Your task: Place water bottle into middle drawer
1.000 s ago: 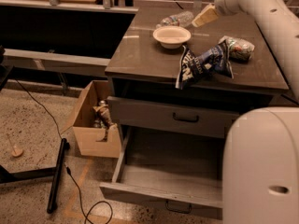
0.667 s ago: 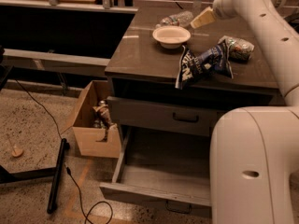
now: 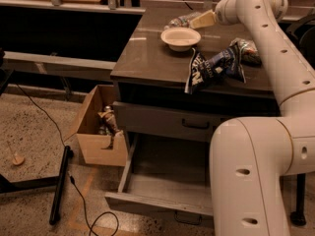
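Note:
The water bottle [image 3: 178, 20] lies on its side at the back of the cabinet top, just behind a white bowl [image 3: 180, 37]; its clear ribbed body shows. My gripper [image 3: 202, 19] hovers right beside the bottle's right end, pointing left at it. Touch between them cannot be made out. The middle drawer [image 3: 147, 202] is pulled far out near the floor, and its long grey tray [image 3: 167, 178] holds nothing. My arm's bulky lower link [image 3: 246, 181] hides the drawer's right part.
A dark blue snack bag [image 3: 214, 68] hangs over the cabinet's front edge, with a foil packet [image 3: 248, 53] behind it. A taller grey drawer [image 3: 167, 122] sits slightly out above. An open cardboard box [image 3: 96, 132] stands on the floor to the left, with a black bar [image 3: 59, 183] and a cable nearby.
The gripper has shifted a little left, closer to the bottle. The arm's lower link has swung further left across the foreground.

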Available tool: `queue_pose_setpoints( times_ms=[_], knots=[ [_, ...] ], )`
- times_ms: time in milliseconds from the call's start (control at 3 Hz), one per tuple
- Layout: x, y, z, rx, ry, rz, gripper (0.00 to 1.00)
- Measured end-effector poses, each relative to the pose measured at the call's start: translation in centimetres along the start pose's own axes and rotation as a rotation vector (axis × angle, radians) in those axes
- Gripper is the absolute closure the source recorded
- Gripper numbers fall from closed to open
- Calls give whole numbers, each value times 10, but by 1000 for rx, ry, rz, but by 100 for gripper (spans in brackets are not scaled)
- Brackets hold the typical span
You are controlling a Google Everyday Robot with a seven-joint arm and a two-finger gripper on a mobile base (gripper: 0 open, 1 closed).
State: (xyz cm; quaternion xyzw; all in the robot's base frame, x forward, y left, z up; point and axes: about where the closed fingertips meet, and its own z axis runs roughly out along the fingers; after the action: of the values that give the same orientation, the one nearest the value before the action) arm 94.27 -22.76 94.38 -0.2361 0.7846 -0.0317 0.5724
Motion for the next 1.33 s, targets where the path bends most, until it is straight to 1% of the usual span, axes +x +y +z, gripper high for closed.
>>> queue_pose_setpoints(
  times_ms=[333,667,1000,1333],
  knots=[
    [-13,12,23,4,-82,11,0],
    [-28,18,39,34,-150,10,0],
    [-34,17,45,56,-180,5,0],
    [-28,7,44,84,-161,-3,0]
  ],
)
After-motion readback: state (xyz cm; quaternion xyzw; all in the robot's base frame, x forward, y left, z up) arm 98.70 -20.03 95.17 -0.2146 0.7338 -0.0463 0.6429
